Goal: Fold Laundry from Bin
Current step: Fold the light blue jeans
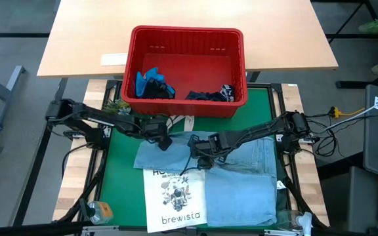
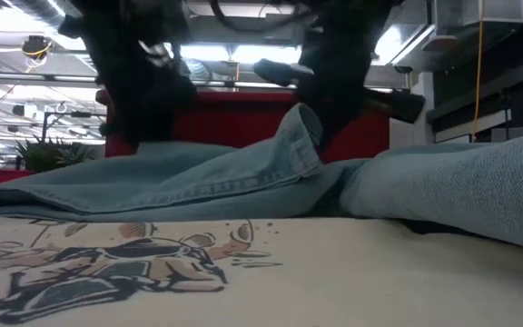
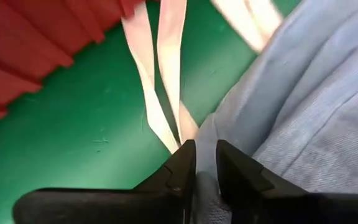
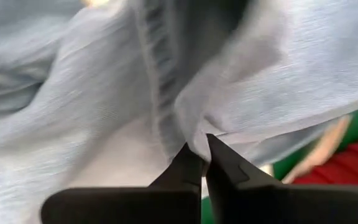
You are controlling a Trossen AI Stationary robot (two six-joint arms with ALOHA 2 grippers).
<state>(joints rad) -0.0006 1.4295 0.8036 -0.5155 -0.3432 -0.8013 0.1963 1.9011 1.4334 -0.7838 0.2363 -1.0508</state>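
A light blue denim shirt (image 1: 245,177) lies spread on the green mat (image 1: 120,167), partly over the white tote bag (image 1: 174,200). The red bin (image 1: 188,34) stands at the far side with a bright blue garment (image 1: 151,82) and a dark one (image 1: 212,95) inside. My left gripper (image 1: 165,141) is at the shirt's far left edge, shut on the cloth. My right gripper (image 1: 199,157) is shut on the shirt near its middle, where the cloth rises in a peak (image 2: 302,125). My left gripper pinches the shirt's edge (image 3: 207,138) between its two fingers (image 3: 185,163), slanting down from the table's left. The cloth beside the fingers lies on the mat, next to the tote's white straps. My right gripper pinches a bunched fold of the denim (image 4: 197,132) between its fingertips, next to a stitched seam (image 4: 157,68). It comes from above, slanting in from the right. The pinched cloth is drawn up into a peak, and the rest of the shirt lies on the mat.
The tote's straps (image 3: 160,74) lie on the mat between the bin and the shirt. A small amber-capped object (image 1: 101,211) sits at the near left corner. A light wooden table (image 1: 84,39) stands behind the bin.
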